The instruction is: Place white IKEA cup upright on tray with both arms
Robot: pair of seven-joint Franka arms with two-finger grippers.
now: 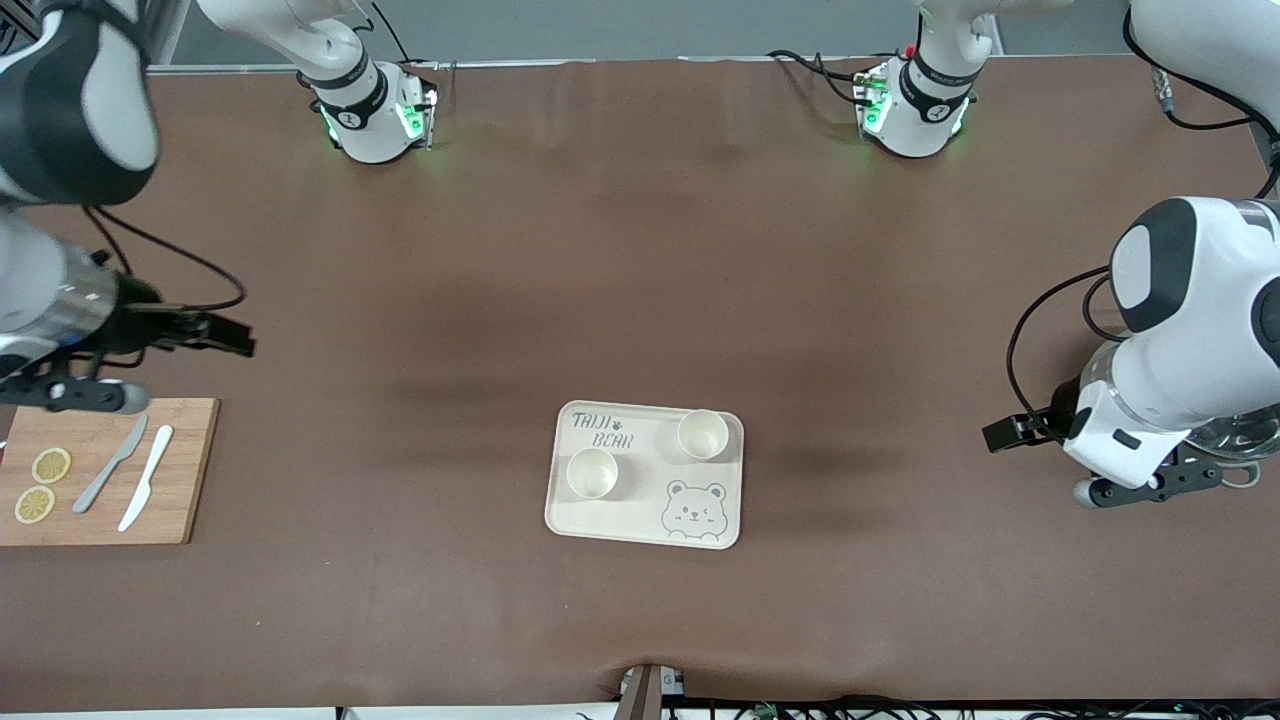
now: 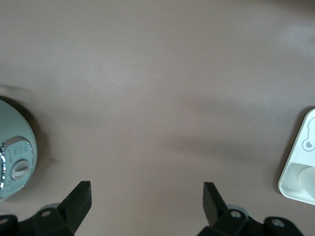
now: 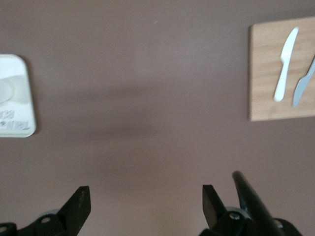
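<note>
The left gripper (image 2: 146, 196) hangs with its two black fingers spread apart and nothing between them, over bare brown table (image 1: 640, 250) at the left arm's end, beside a pale green round appliance (image 2: 12, 157) with a silver dial. The right gripper (image 3: 146, 199) is likewise spread wide and empty, over the table at the right arm's end, just above a wooden cutting board (image 1: 190, 470). Both arms wait well apart from the tray (image 1: 640, 520). That one cream tray lies between them, in the nearer half of the table, lettered "TAIJI BEAR" with a grey bear drawing in one corner. Two white cups (image 1: 592, 473) (image 1: 703, 434) stand upright on it, mouths up. The board carries two knives, one grey (image 1: 110, 465) and one white (image 1: 146, 478), and two lemon slices (image 1: 51, 465) (image 1: 34, 504).
</note>
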